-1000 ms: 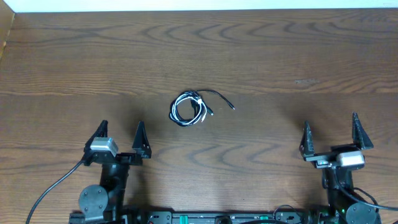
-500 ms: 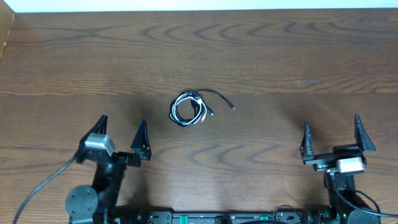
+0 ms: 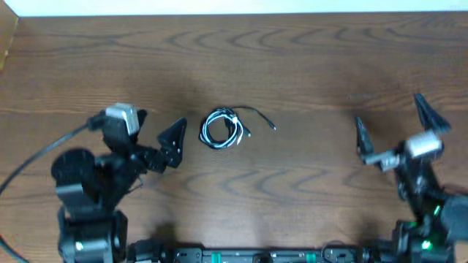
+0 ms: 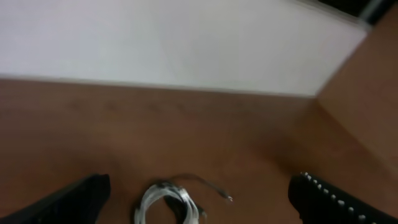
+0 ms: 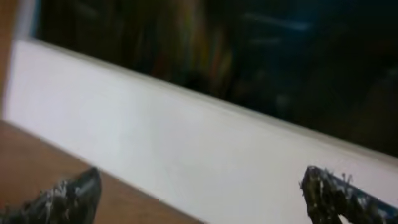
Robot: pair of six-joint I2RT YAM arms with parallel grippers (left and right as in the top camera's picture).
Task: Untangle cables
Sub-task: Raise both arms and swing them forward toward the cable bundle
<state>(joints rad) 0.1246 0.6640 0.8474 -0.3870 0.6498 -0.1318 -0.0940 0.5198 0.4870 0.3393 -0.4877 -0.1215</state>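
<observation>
Near the middle of the table (image 3: 292, 66), coiled together in one small loop, black and white cables (image 3: 221, 128), a loose end seemingly trailing right; left gripper (image 3: 161, 119) high above the table, to the left, fingers wide apart; right gripper (image 3: 388, 109) well apart, likewise spread.

The tabletop (image 3: 314, 66) is dark brown wood with broad, wavy grain running left to right, and a white band (image 3: 234, 6) borders its far edge. Lying directly on it, a little left of the middle, are the cables (image 3: 221, 128): one black cord and one white, wound together into a small, roughly round coil that lies flat. From the coil's far side a black length trails off to the right across the bare wood, ending in a small plug (image 3: 273, 126). A short, light-coloured end pokes out at the coil's right side.
</observation>
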